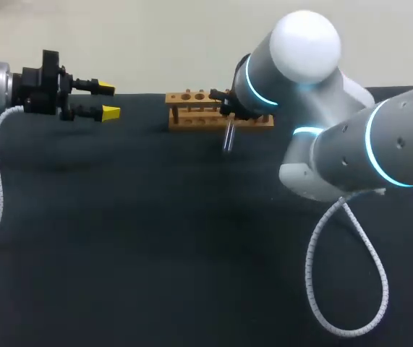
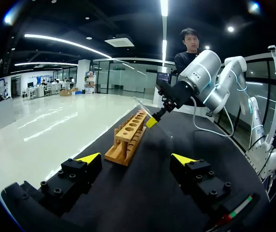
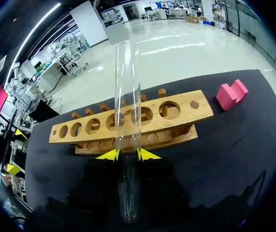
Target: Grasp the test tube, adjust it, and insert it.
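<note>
My right end effector [image 3: 128,154] is clamped on the test tube [image 3: 128,96], both yellow tips pinching it. The tube hangs just in front of the wooden rack [image 3: 176,113], above the tabletop [image 1: 155,238]. My left end effector [image 1: 108,100] hovers well off to the rack's left, fingers spread wide and holding nothing.

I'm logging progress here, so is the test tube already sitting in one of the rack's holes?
No, the test tube is held between the right claw's yellow tips, outside the wooden rack's holes.

surface: black table [image 1: 155,238] | on it: wooden rack [image 1: 192,120], far side | pink block [image 3: 232,95] near rack's end
</note>
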